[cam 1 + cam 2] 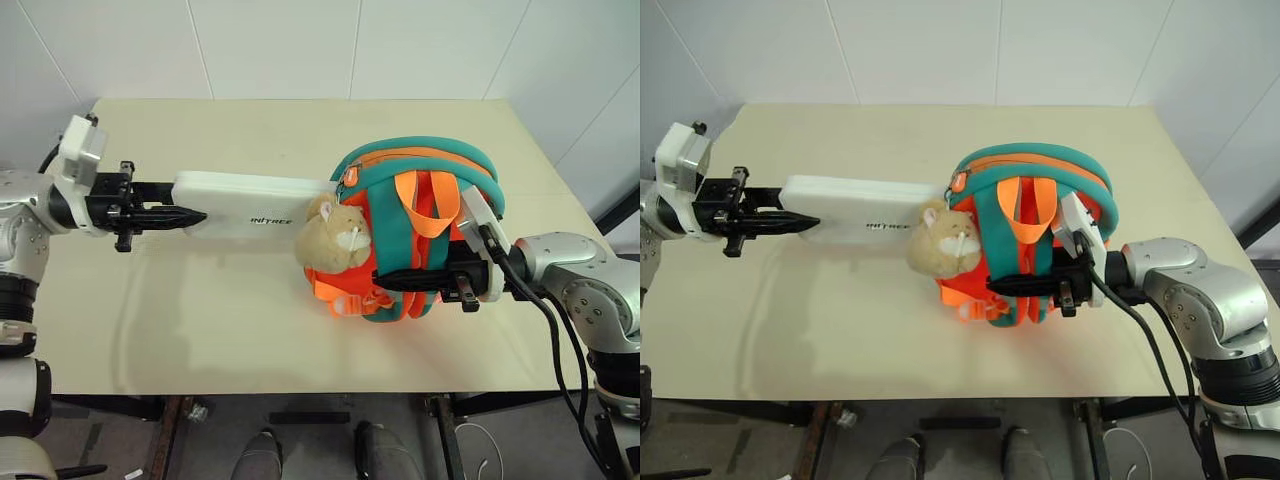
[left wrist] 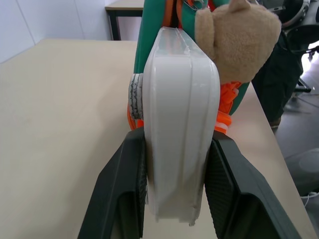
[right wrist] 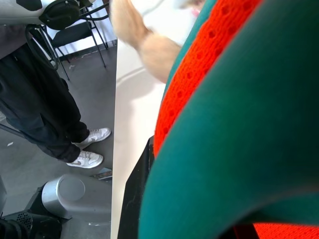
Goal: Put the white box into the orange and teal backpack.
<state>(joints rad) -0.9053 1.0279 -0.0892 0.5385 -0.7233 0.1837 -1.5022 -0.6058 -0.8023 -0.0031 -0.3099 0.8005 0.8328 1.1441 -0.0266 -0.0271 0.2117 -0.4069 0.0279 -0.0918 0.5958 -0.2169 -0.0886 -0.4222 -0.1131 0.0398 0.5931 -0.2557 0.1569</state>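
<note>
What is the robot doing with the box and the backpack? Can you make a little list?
box: the white box lies level above the table, its far end at the backpack's opening
backpack: the orange and teal backpack stands on the table
toy: a beige plush animal hangs on the backpack's front
left gripper: jaws clamped on the box's near end
right gripper: jaws shut on a teal strap of the backpack
person: legs and white sneakers beside the table

A beige table (image 1: 200, 320) carries the orange and teal backpack (image 1: 420, 230).
</note>
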